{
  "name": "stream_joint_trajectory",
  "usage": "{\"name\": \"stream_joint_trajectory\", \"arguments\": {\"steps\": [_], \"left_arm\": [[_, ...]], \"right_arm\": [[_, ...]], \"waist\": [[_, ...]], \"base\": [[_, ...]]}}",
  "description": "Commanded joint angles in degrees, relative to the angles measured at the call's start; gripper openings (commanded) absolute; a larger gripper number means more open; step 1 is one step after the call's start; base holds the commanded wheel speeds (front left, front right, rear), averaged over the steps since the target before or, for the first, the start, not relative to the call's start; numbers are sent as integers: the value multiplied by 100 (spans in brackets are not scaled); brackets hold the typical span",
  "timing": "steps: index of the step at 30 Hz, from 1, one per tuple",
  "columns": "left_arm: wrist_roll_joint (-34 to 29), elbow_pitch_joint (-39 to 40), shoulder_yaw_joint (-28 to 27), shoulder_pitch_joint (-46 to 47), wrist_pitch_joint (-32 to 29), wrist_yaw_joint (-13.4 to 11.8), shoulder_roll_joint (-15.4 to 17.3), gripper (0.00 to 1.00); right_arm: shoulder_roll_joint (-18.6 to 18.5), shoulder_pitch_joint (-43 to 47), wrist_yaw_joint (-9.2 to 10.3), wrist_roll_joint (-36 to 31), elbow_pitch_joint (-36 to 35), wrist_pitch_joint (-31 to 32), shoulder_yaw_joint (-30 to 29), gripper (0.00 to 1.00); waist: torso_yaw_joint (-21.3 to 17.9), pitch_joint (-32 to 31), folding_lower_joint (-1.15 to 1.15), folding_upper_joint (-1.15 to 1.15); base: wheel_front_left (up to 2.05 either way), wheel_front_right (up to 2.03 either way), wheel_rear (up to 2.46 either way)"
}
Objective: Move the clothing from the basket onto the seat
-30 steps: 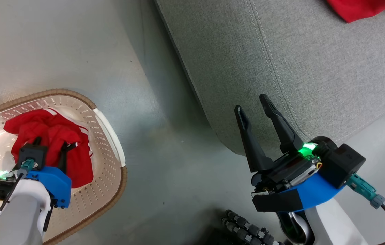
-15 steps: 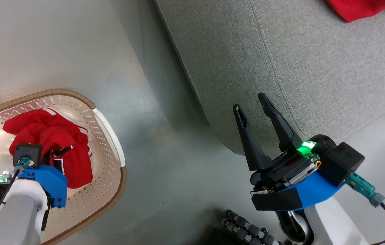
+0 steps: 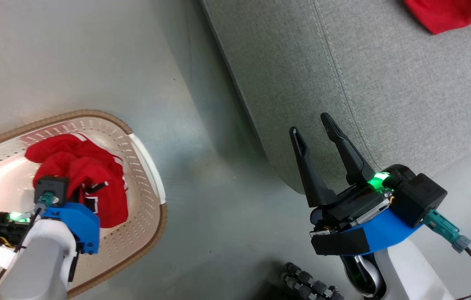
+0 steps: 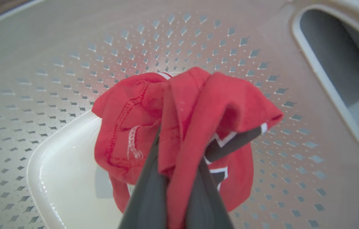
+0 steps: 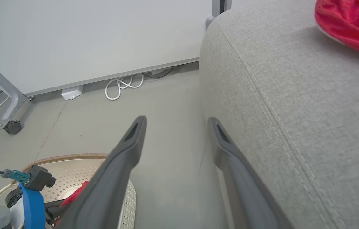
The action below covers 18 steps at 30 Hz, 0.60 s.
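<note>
A crumpled bright red fabric garment [image 3: 79, 164] with white trim and small black marks sits bunched inside the cream-white perforated plastic laundry basket [image 3: 147, 146], which has rounded corners and a brown woven-look rim band. In the left wrist view the garment [image 4: 205, 101] has a fold pinched between the two long dark fingers of the left gripper [image 4: 179, 149]. Cloth drapes over both sides of the clamped jaws, above the basket's glossy bottom and holed wall [image 4: 71, 63]. Whether the lower folds touch the bottom cannot be told. From the head camera the left gripper [image 3: 78, 189] reaches down into the basket, its fingertips buried in the red cloth. The basket stands on a smooth grey floor [image 3: 93, 54], apart from the large light grey woven-fabric sofa [image 3: 344, 75] with its rounded edge and stitched seam. A second red garment [image 3: 448, 14] with a white edge lies on the sofa's top surface, at the far upper right. The right gripper [image 3: 309, 124] is empty with its jaws spread wide, hovering at the sofa's near corner. Its own camera shows its spread fingers [image 5: 176, 120] between the floor and the sofa's side [image 5: 294, 111], with the second red garment [image 5: 351, 22] above. Farther off, a coiled white cable [image 5: 124, 86] and a caster wheel [image 5: 12, 127] are by the wall.
</note>
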<state>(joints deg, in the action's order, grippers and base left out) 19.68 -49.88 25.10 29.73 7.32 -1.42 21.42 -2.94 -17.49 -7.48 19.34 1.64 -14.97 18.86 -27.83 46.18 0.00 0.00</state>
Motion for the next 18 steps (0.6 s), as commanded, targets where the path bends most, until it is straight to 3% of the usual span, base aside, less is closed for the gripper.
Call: {"name": "stream_joint_trajectory", "arguments": {"steps": [1,18], "left_arm": [[30,-53,51,135,81,33,-83,0],[125,-864,452,-45,712,542,-1063,0]], "right_arm": [[9,-105,-3,-104,36,-33,-47,100],[5,312,-3,-685,396,-28,-414,100]], "waist": [[133,-129,0,0],[1102,-1679,0,0]], "base": [[0,0,0],[0,0,0]]}}
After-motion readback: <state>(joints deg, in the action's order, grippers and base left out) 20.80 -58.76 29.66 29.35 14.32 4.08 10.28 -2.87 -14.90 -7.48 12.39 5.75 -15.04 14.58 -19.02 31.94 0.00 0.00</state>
